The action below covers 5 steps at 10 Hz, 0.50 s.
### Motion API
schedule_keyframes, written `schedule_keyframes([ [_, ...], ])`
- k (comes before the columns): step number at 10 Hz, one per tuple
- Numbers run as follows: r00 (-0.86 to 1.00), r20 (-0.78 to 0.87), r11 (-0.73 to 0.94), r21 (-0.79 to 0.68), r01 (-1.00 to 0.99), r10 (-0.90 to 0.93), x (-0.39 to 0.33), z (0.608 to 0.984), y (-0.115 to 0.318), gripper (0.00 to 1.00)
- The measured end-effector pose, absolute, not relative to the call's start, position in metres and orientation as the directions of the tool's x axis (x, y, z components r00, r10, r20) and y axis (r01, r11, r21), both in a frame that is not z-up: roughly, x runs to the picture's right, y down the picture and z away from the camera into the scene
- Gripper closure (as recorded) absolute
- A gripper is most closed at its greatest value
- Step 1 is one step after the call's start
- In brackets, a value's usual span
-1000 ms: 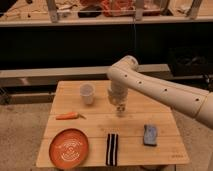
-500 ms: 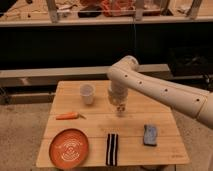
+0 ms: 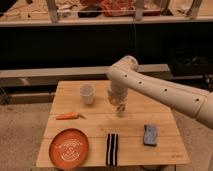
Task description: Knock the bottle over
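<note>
One small, stubby, pale whitish-tan bottle (image 3: 120, 112) stands just right of the white plastic cup (image 3: 87, 93); my gripper (image 3: 120, 105) hangs directly over it, opening impossible to tell.

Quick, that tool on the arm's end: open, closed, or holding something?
The tool: open or closed cannot be told; it is low over the table, right of the white cup.

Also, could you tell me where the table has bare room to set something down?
Bare wood lies between the carrot and the blue-grey sponge, and in the far corner beside the white cup. Crowded: mid-table, where the gripper hangs, and the front, with orange plate and striped cloth.
</note>
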State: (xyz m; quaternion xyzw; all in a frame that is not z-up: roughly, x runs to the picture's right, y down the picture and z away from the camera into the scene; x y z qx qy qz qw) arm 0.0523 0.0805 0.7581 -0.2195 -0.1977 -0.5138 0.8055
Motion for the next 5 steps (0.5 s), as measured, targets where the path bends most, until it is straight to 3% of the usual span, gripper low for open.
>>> schedule_keyframes([
  [5, 0.414, 0.538, 0.397, -0.155, 0.905, -0.734, 0.0543, 0.7618, 0.0714, 0.97],
])
